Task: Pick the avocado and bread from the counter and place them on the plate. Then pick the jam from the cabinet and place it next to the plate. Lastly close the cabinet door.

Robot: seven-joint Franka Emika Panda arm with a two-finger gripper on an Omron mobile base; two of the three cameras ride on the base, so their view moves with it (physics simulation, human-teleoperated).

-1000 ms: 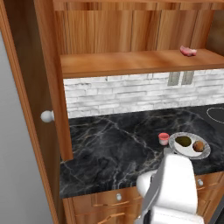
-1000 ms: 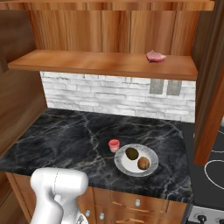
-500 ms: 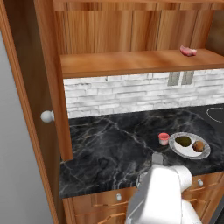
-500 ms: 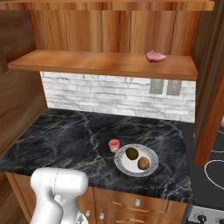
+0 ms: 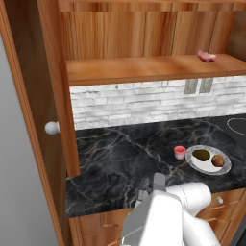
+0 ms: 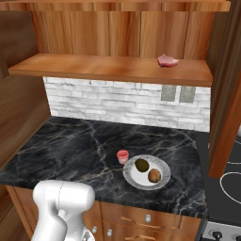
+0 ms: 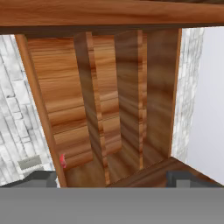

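While the gripper (image 7: 111, 179) gapes empty, one plate (image 6: 160, 180) holds one avocado (image 6: 142, 165) and one bread (image 6: 154, 175), one jam (image 6: 123, 156) beside.

A: What's cut off?
B: The cabinet door (image 5: 29, 120) runs past the top edge in the left base view.
A: And the desk (image 5: 120, 163)?
B: The arm covers part of its front edge there.
A: The pink lump (image 6: 167, 60) on the shelf?
B: Too small to identify.
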